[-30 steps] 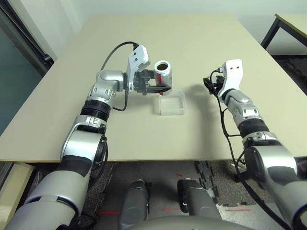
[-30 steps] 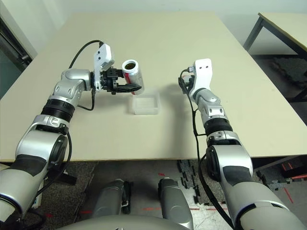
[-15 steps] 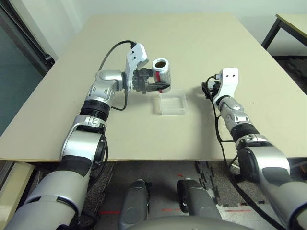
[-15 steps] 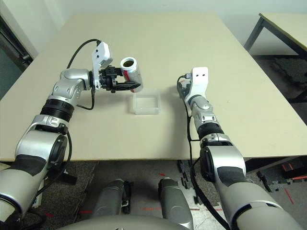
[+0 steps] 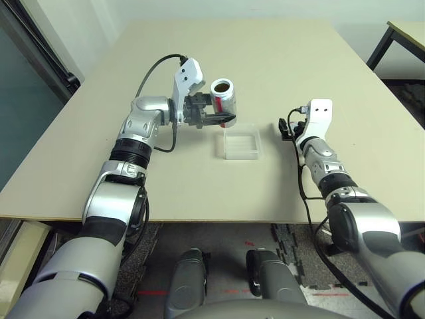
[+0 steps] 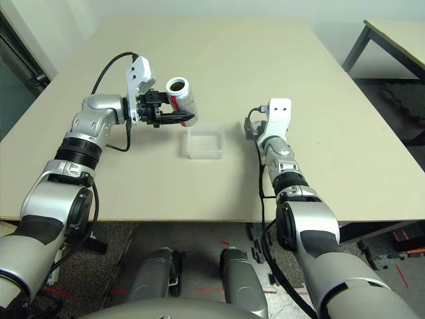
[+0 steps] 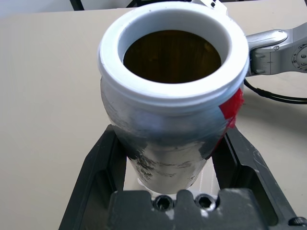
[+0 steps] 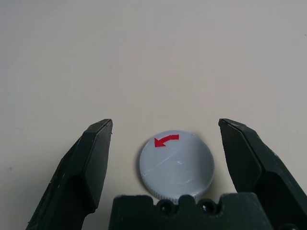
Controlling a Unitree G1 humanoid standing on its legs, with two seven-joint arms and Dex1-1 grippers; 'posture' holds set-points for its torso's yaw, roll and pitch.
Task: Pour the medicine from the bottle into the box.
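The left gripper (image 5: 214,118) pinches the bottle (image 5: 224,101), uncapped and upright, just beside the box (image 5: 242,143) on the table (image 5: 265,53). The right gripper (image 8: 165,143) stands spread around the grey cap (image 8: 176,164). Pouring is due: tilt the mouth over the box, seemingly empty; bottle contents unclear.

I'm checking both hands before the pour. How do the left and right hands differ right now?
The left hand is shut on the bottle, while the right hand stands open, holding nothing. The left hand hangs above the table beside the box; the right hand sits low at the table. The left has the uncapped bottle between its fingers; the right has the grey cap lying loose between its. Both have two black fingers.
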